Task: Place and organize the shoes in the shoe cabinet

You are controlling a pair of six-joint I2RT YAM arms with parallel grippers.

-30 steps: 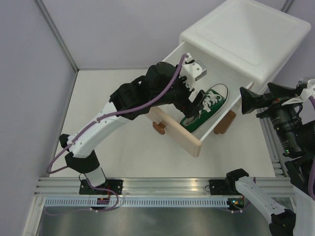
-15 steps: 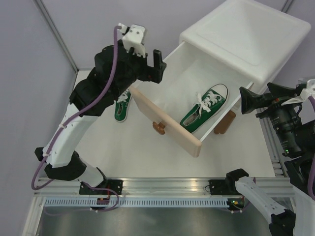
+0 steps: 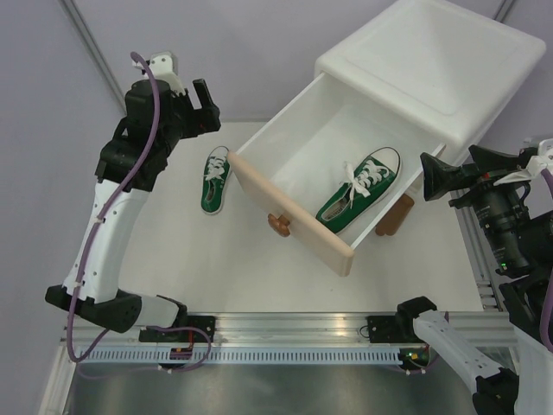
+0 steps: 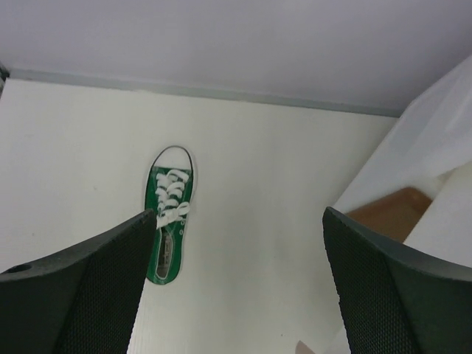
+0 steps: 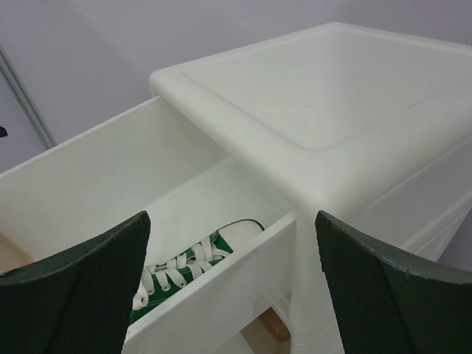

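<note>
Now left gripper (image 3: 206, 104) away from drawer (image 3: 298, 220)

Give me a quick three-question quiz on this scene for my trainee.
1. True or false: both green sneakers lie in the open upper drawer.
2. Where is the green sneaker outside the drawer? A) out of view B) on the table, left of the drawer C) held aloft
3. Fill in: the left arm's jaws stand ___.
Key: 1 false, only one green sneaker is inside; 2 B; 3 open.
</note>
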